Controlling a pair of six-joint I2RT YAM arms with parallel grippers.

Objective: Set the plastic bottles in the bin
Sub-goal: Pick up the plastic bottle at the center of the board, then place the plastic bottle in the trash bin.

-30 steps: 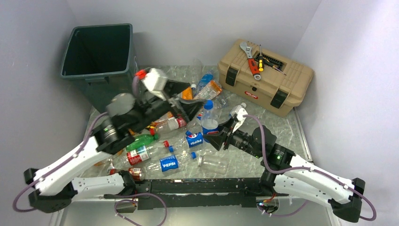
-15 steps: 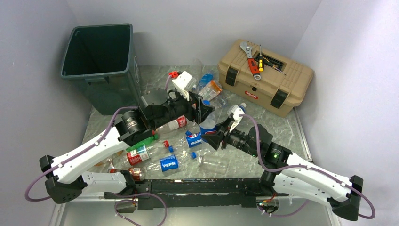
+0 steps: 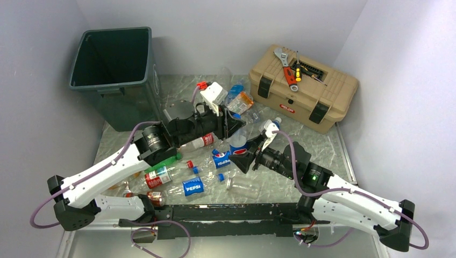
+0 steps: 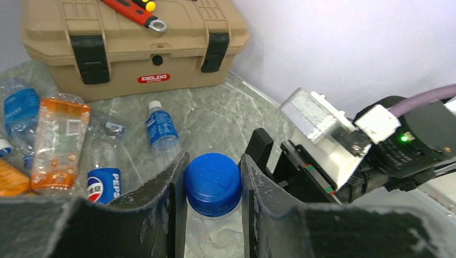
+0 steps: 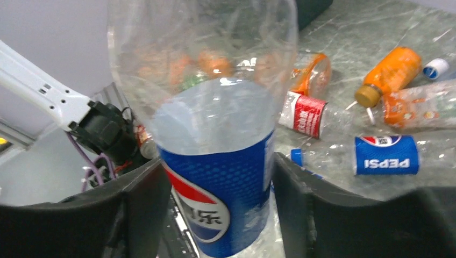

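Left claw (image 4: pixel 213 164) swings over from bin (image 3: pixel 110 87) side at 10 o'clock, now clamped on blue cap (image 4: pixel 213 183) of Pepsi bottle (image 5: pixel 220 161); right claw (image 5: pixel 218 166) letting go of bottle body: handover likely, binning next

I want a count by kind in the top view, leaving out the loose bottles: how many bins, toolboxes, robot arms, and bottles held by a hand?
Bin: 1
Toolbox: 1
Robot arms: 2, left arm and right arm
Pepsi bottle, held: 1
Total: 5
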